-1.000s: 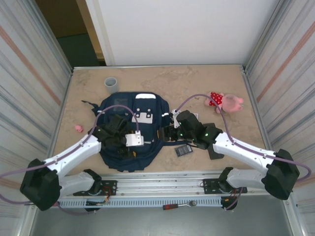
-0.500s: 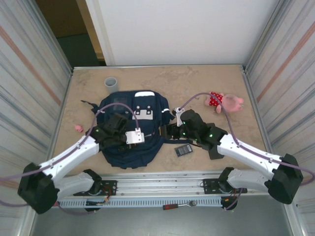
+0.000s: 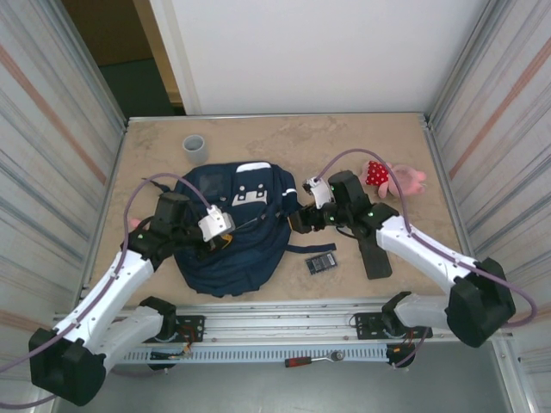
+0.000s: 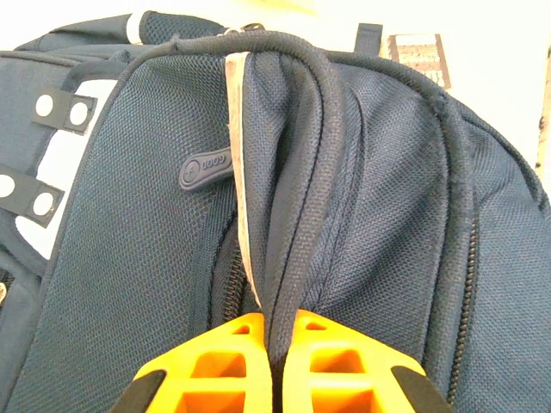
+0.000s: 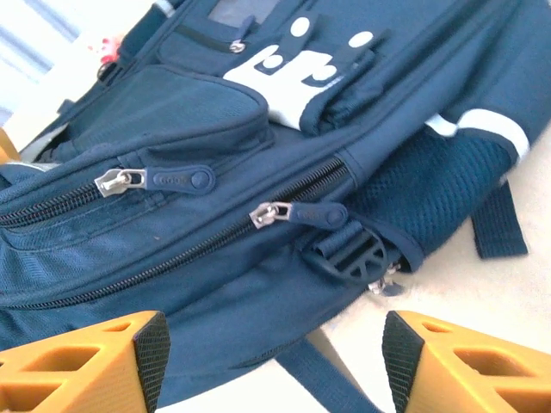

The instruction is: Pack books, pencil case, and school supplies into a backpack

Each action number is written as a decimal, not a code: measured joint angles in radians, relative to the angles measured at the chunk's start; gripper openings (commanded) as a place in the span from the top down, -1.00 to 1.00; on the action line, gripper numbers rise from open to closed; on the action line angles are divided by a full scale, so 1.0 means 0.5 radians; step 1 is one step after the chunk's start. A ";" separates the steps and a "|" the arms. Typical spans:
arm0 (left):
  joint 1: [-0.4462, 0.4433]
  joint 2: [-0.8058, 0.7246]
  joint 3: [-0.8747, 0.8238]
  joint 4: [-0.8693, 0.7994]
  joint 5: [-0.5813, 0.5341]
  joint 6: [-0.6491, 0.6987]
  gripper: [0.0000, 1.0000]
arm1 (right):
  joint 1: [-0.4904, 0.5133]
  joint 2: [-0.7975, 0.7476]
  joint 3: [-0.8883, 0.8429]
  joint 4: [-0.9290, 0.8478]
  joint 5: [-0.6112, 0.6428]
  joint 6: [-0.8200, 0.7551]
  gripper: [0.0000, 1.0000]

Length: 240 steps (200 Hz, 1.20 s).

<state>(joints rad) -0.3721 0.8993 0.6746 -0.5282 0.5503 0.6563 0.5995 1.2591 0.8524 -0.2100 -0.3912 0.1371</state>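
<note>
The navy backpack (image 3: 245, 249) with white patches lies on the table between the arms, bunched up in the middle. My left gripper (image 3: 231, 231) is shut on a piped ridge of its fabric (image 4: 297, 155), close by a zip line, with the orange fingers (image 4: 215, 366) pressed together. My right gripper (image 3: 299, 222) hangs open at the backpack's right side (image 5: 215, 112), just below a zipper pull (image 5: 297, 212) and a strap buckle (image 5: 349, 254), holding nothing. A dark grey grid-faced piece (image 3: 321, 262) lies on the table right of the backpack (image 4: 419, 56). The book is out of view.
A flat black oblong (image 3: 372, 254) lies under my right forearm. The pink and red plush toy (image 3: 392, 178) sits at the back right and a grey cup (image 3: 195, 147) behind the backpack. Metal walls close both sides; a rail with a red-handled tool (image 3: 301, 361) runs along the near edge.
My left gripper has moved up and closed on the backpack fabric. My right gripper has moved away from me along the bag's right side.
</note>
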 measured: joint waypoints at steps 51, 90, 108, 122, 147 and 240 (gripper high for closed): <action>0.021 0.000 -0.006 0.011 0.086 -0.012 1.00 | -0.015 0.225 0.096 0.001 -0.266 -0.559 -0.40; 0.036 0.000 -0.008 0.011 0.113 0.002 1.00 | -0.079 0.471 0.240 -0.021 -0.372 -0.855 -0.40; 0.036 -0.004 -0.011 0.014 0.120 0.004 1.00 | -0.098 0.591 0.342 -0.048 -0.410 -0.977 -0.40; 0.036 -0.014 -0.023 0.018 0.120 0.005 1.00 | -0.101 0.664 0.400 -0.069 -0.435 -1.075 -0.39; 0.036 -0.033 -0.036 0.021 0.119 0.010 1.00 | -0.101 0.803 0.497 -0.124 -0.536 -1.211 -0.31; 0.038 -0.043 -0.068 0.079 0.104 0.006 1.00 | -0.153 0.967 0.793 -0.749 -1.067 -1.456 0.49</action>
<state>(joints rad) -0.3531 0.8776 0.6407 -0.4889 0.6022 0.6594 0.5228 1.7424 1.2488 -0.5846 -0.9249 -0.5911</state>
